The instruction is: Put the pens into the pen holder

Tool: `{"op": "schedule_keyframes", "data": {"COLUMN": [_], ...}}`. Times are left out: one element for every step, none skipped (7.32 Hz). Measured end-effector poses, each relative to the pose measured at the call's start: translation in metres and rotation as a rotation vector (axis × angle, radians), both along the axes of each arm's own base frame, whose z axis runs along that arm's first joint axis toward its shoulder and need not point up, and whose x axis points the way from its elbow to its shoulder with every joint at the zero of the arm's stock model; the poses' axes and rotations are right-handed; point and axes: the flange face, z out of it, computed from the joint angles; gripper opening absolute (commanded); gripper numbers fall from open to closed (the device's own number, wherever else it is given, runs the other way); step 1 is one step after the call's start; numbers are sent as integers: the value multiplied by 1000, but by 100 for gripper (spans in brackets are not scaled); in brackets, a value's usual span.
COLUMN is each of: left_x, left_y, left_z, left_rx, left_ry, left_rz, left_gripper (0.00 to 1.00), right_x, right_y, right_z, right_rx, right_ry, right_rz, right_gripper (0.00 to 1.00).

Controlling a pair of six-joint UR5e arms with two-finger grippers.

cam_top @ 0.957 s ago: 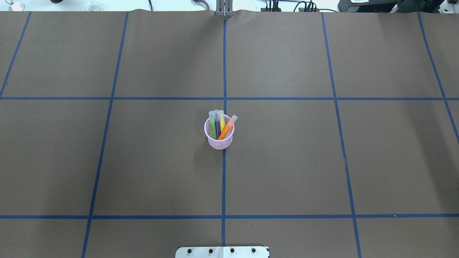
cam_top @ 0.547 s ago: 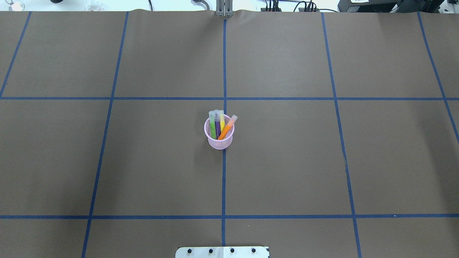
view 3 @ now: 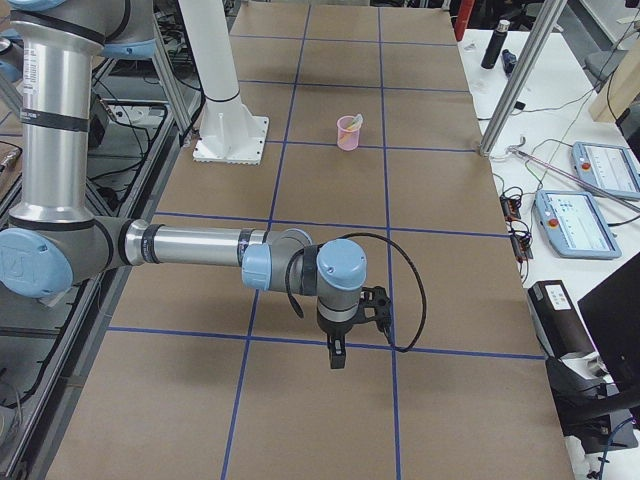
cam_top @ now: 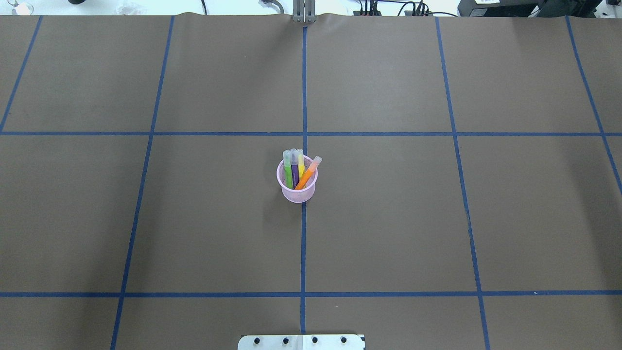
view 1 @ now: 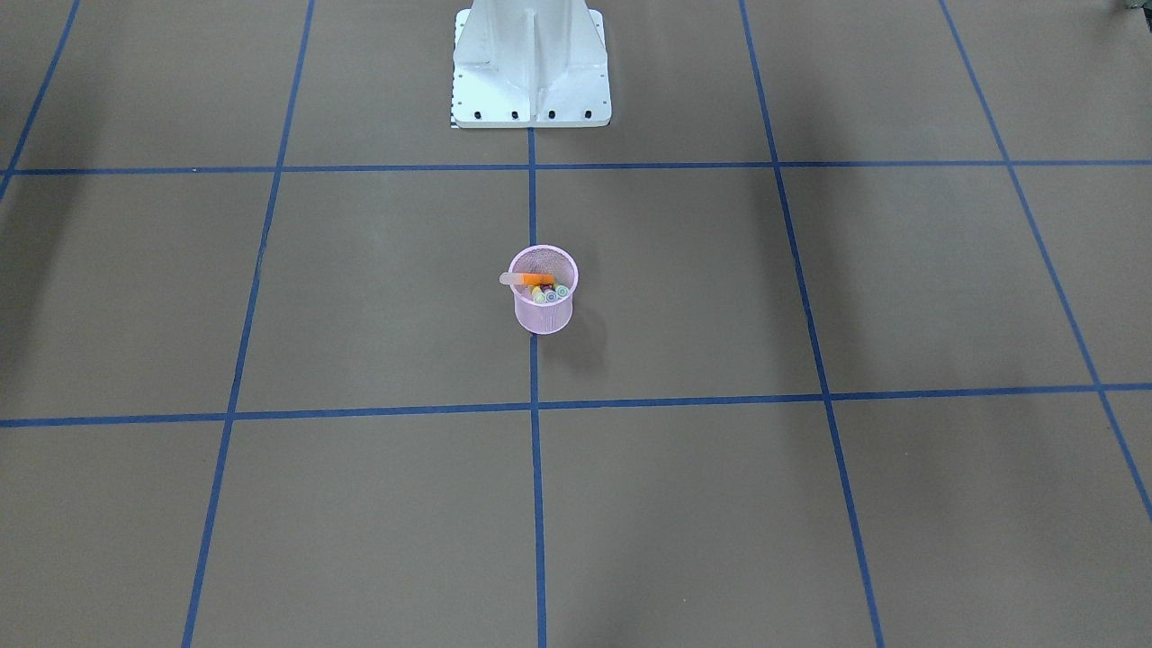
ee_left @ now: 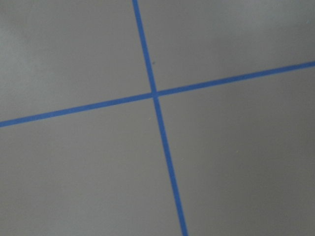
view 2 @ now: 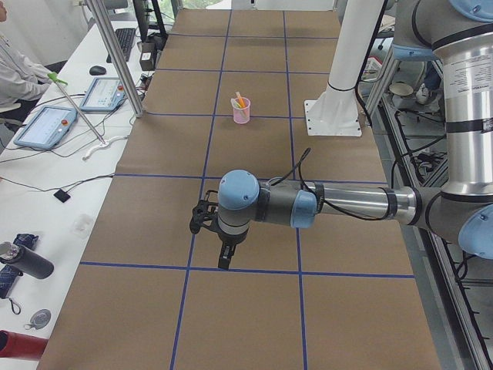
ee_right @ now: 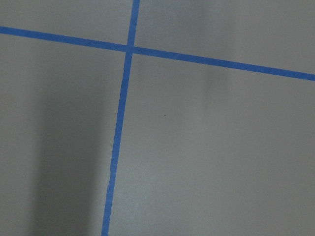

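The pink mesh pen holder (cam_top: 297, 194) stands upright at the table's middle, on a blue tape line. Inside it are the pens: a green one (cam_top: 288, 175), a purple one (cam_top: 294, 172) and a yellowish one (cam_top: 301, 165) stand close together, and an orange one (cam_top: 308, 175) leans to the right. The holder (view 1: 544, 315) and the orange pen (view 1: 526, 279) also show in the front-facing view. My left gripper (view 2: 224, 258) hangs above the table far from the holder (view 2: 242, 116). My right gripper (view 3: 337, 355) does the same at the other end. I cannot tell whether either is open or shut.
Brown paper with a blue tape grid covers the table. The robot's white base plate (cam_top: 301, 341) sits at the near edge. A person's sleeve (view 2: 15, 73), tablets (view 2: 46, 127) and a bottle (view 2: 23, 260) are on a side bench beyond the table.
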Motion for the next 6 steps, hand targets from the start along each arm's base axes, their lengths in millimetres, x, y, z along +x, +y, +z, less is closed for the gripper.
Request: {"op": "schedule_keyframes", "data": {"left_x": [0,0,1,1,0,0], "left_y": [8,11,12,14,14,14], "left_z": [9,12,9,6,7,8], "left_rx": [-57,-120,-175,-205,-220,-226], "left_ry": [-10,-13,-15,-20,-27,-28], "left_rz": [-9,-20,-24,-25,-27,-29], "left_gripper": [100,100,100,100,100,100], "right_x": [0,0,0,0,0,0], "right_y": [0,0,-1,-1,-1,-1], "right_z": [0,0,-1,-1,-2,-1], "right_rx": [1,1,1,3,4,5], "right_ry": [-1,-1,-1,-1,-1,-1], "right_rz": [0,0,0,0,0,0], "right_gripper": [100,100,100,100,100,100]}}
